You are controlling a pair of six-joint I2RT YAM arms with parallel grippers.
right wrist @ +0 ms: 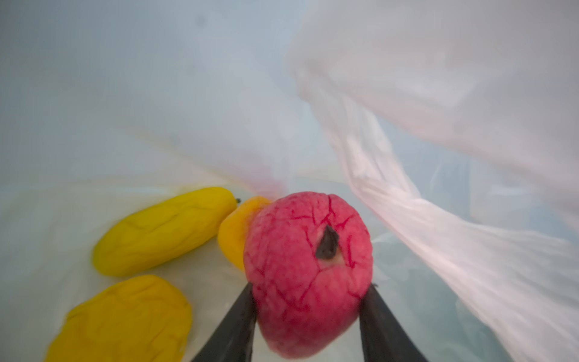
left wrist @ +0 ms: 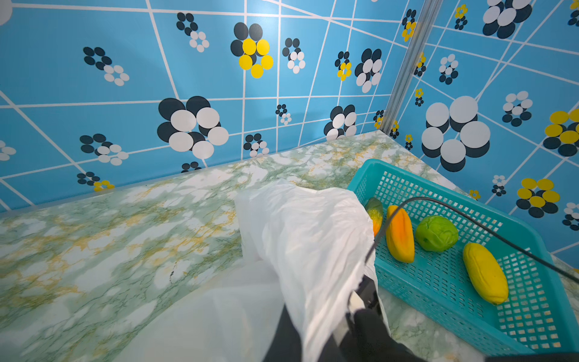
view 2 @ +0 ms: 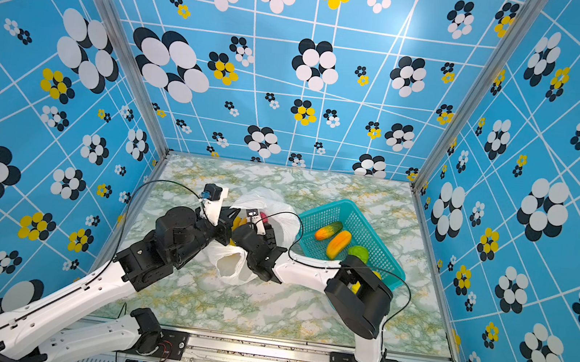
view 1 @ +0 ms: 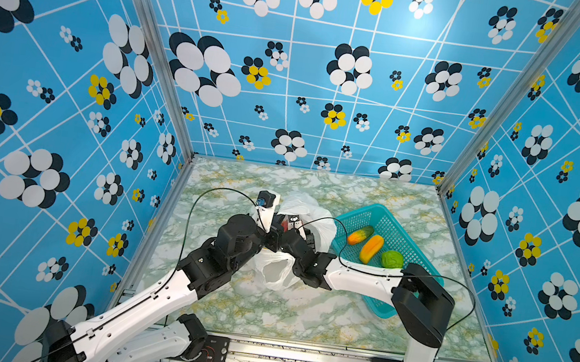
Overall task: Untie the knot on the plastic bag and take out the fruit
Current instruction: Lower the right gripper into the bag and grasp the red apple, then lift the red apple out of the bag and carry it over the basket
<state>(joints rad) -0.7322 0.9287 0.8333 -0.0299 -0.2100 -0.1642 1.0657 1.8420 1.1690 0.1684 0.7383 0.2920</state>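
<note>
Plastic bag (view 1: 322, 230) lies mid-table, mouth open toward the arms. Left gripper (view 1: 274, 239) sits at the bag's 9 o'clock with its jaws closed. It looks pinched on the bag rim, but film hides the tips. Right gripper (right wrist: 310, 286) is inside the bag, jaws clamped either side of the pink-red fruit (right wrist: 308, 250). Two yellow fruit (right wrist: 163, 232) and a yellow-orange one lie just beside it. Teal basket (view 1: 388, 217), at the bag's 3 o'clock and touching it, holds four fruit.

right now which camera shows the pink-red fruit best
The right wrist view: the pink-red fruit is in plain sight, gripped by the right end effector. A top view shows only a pink sliver; in the left wrist view the plastic bag hides it.
</note>
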